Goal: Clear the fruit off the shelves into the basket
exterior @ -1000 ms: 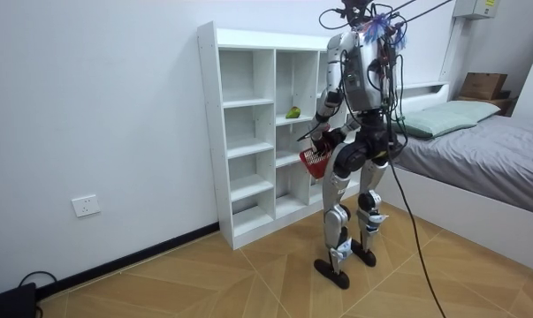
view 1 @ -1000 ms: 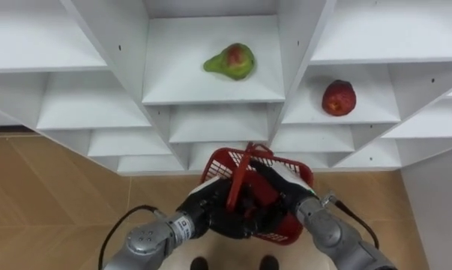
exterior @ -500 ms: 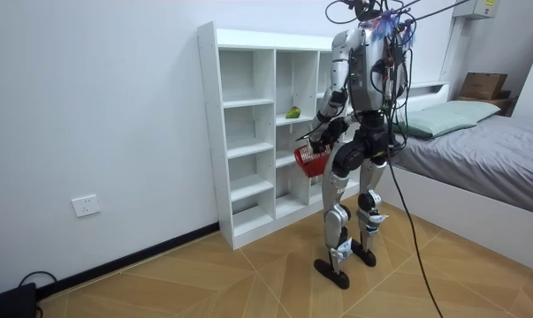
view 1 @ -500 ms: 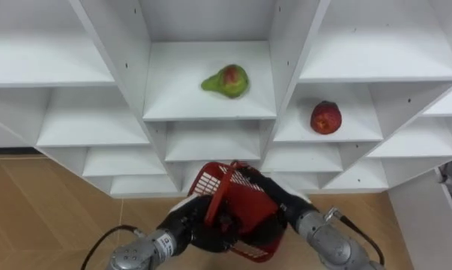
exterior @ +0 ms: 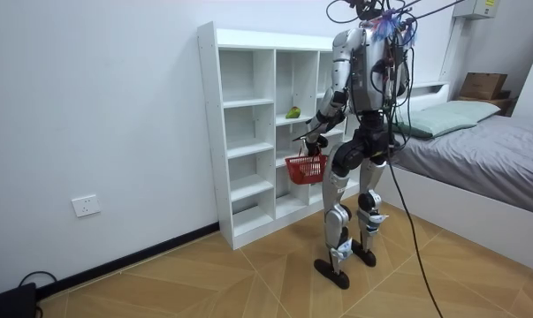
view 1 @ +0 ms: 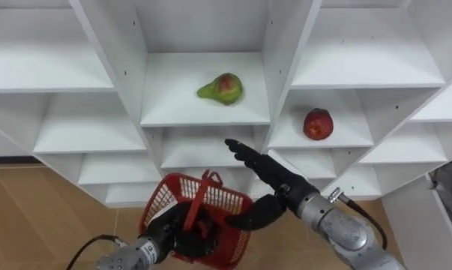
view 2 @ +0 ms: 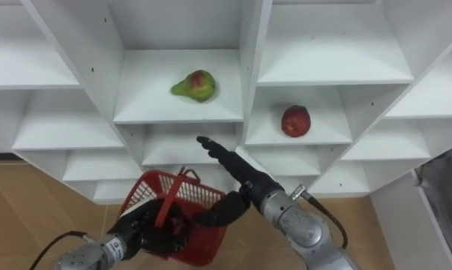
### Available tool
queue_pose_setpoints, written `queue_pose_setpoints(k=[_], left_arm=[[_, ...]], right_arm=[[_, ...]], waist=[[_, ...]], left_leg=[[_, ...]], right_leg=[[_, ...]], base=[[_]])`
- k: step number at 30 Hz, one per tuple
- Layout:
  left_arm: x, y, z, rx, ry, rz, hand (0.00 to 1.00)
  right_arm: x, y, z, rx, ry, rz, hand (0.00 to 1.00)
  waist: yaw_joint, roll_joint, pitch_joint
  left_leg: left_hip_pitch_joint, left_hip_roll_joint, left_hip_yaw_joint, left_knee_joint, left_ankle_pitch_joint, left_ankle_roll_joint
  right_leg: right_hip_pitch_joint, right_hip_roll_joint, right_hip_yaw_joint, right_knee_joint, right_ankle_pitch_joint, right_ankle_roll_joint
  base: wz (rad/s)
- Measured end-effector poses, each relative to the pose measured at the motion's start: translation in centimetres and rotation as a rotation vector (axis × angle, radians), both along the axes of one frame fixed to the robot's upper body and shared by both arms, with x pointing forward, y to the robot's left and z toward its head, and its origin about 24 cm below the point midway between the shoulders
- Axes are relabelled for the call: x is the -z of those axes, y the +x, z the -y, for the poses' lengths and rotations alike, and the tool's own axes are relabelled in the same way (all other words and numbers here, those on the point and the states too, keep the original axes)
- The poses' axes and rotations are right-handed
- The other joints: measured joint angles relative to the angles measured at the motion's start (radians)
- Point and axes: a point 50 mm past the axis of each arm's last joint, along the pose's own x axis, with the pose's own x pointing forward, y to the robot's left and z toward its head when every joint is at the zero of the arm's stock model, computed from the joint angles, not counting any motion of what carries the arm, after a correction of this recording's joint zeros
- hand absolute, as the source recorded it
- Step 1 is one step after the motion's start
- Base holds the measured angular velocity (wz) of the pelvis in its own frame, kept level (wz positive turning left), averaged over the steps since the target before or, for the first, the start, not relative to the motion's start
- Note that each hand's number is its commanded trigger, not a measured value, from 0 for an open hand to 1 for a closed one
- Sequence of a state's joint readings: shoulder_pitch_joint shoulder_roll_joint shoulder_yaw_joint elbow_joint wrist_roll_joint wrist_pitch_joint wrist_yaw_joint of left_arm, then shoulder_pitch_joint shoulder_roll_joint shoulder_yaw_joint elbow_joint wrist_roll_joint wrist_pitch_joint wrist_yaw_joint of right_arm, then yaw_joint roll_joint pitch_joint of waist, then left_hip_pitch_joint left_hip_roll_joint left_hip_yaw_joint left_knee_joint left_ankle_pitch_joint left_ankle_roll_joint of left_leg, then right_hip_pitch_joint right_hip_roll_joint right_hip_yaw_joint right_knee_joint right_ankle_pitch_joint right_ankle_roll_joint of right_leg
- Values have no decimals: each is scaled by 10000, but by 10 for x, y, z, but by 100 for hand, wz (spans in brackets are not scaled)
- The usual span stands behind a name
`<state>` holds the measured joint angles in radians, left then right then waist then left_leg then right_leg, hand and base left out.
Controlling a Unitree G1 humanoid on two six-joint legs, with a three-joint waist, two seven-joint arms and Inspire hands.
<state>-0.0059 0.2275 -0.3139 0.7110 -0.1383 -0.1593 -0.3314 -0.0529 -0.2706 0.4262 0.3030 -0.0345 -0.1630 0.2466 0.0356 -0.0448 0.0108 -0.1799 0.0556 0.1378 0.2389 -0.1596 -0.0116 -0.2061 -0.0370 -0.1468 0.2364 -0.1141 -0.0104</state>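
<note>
Pear (view 1: 220,88) green, red-blushed; second fruit (view 1: 318,124) red, round.

Even, diffuse indoor light; shadows are soft-edged throughout. In the eye views the white closet (view 1: 113,45) reads brightest at upper frame, while its lower compartments toward mid-frame shade to pale grey. The pear (view 1: 221,88) and the red fruit (view 1: 318,124) each cast a faint, soft shadow on their shelves. The closet uprights fan outward toward the frame edges, a wide-angle effect. In the room view the wall (exterior: 98,106) and wooden floor (exterior: 204,283) are evenly lit.
</note>
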Motion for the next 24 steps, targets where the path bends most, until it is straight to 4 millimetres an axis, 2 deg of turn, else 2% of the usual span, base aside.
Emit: queue_pose_setpoints(k=[7, 12, 18, 24], left_arm=[[11, -12, -13, -590, 502, -472, 100], [12, -14, -21, -905, 679, -520, 100], [17, -18, -29, -1320, 786, -816, 100], [20, -22, -31, -1426, 784, -963, 100]], right_arm=[[-6, 3, 6, 49, -35, 210, 0], [-16, 8, 10, 287, 146, 824, 0], [-38, 11, 2, 52, 550, 1877, 0], [-47, 12, -1, 61, 717, 2371, 0]], waist=[[-21, -52, 10], [-10, -225, 26], [8, -295, 56], [39, -326, 70]], left_leg=[[143, 1, 27, -67, -1, -1], [246, 4, -7, -100, -6, -9], [389, 3, 17, -179, -8, -15], [459, 0, 7, -231, -9, -16]], right_leg=[[100, 9, 19, -43, -5, 5], [270, 28, -30, -166, -3, 9], [377, 29, -23, -169, -4, 8], [448, 26, -55, -197, -10, 14]], base=[[-1], [3], [-1], [0]])
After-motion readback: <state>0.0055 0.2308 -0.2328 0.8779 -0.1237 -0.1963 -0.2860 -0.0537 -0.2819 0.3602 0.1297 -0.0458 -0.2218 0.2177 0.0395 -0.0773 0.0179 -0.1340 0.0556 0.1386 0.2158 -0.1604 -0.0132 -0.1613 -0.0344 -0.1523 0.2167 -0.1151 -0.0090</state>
